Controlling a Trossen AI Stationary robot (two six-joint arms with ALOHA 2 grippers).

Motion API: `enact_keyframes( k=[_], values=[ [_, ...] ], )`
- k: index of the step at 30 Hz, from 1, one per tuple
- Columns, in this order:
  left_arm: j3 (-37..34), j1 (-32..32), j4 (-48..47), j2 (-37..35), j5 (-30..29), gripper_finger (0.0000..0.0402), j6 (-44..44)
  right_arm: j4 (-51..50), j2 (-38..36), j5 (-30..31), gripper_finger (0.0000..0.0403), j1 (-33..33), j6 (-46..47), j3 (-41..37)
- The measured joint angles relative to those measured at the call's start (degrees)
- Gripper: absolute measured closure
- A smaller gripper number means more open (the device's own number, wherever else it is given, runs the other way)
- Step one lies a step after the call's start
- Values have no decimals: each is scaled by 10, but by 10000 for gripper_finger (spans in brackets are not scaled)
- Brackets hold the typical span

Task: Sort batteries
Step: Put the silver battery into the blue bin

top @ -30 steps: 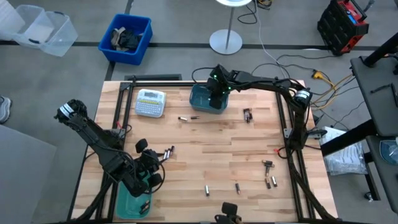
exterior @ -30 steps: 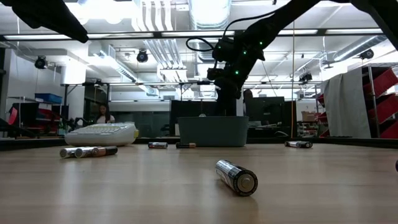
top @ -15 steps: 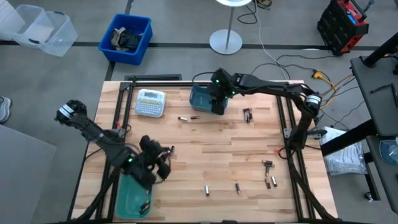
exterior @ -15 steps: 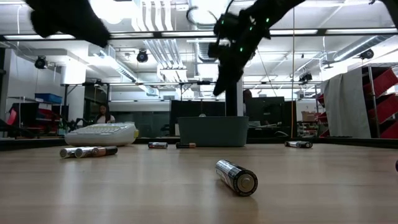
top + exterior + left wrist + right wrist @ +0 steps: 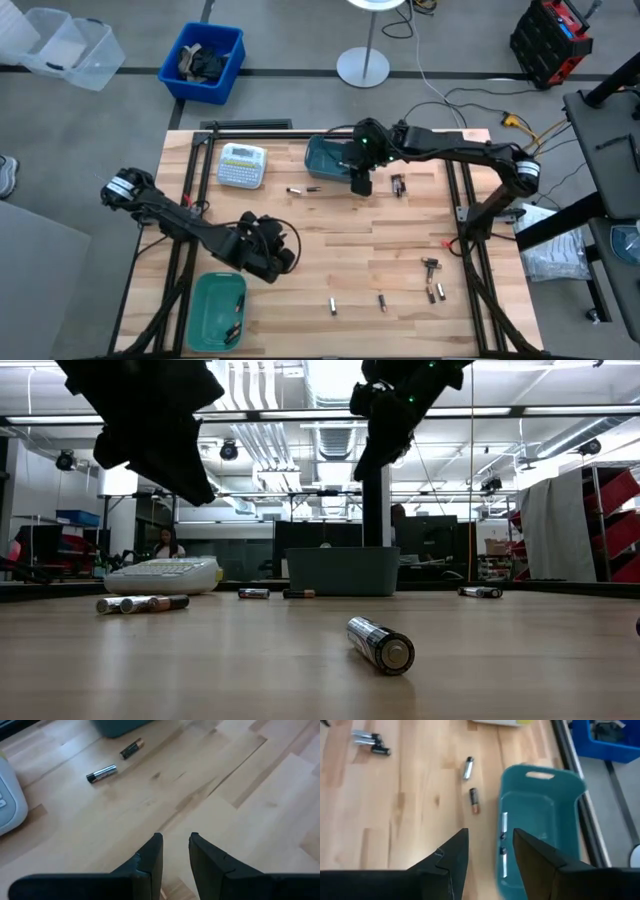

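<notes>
Batteries were partly sorted. In the right wrist view the far bin (image 5: pixel 540 820) held a few batteries (image 5: pixel 503 822), and the near bin (image 5: pixel 215 312) at lower left of the high view held a few more (image 5: pixel 233 330). Many were left out on the table (image 5: pixel 330 250): a pair (image 5: pixel 304 189) left of centre near the top, a couple (image 5: pixel 398 184) right of the far bin, one (image 5: pixel 333 305) and another (image 5: pixel 381 302) at lower centre, and a cluster (image 5: pixel 433 279) at lower right. By that count the job looked well short of half done.

The left gripper (image 5: pixel 175 851) hung over bare wood at lower left of centre in the high view, its fingers (image 5: pixel 152 855) a narrow gap apart and holding nothing. The right gripper (image 5: pixel 490 847) hung just right of the far bin, fingers (image 5: pixel 452 855) spread and empty.

A second earlier the right gripper had been directly over the far bin; since then it had moved off to the bin's right edge, toward the couple beside it. The left gripper had been over the near bin and had swung up and rightward off it, leaving the bin uncovered. No loose battery had shifted.
</notes>
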Motion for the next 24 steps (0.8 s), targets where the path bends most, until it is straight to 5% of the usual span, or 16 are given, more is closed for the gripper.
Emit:
enact_keyframes(
  k=[7,14,24],
  values=[
    [0,14,18,1,1,326,102,-25,-23,-2,241,43,26,-57],
    [1,13,264,20,113,326,405,-40,-57,-26,252,125,38,-126],
    [42,-9,396,108,195,326,543,-23,-182,-25,255,237,146,-251]
  ],
)
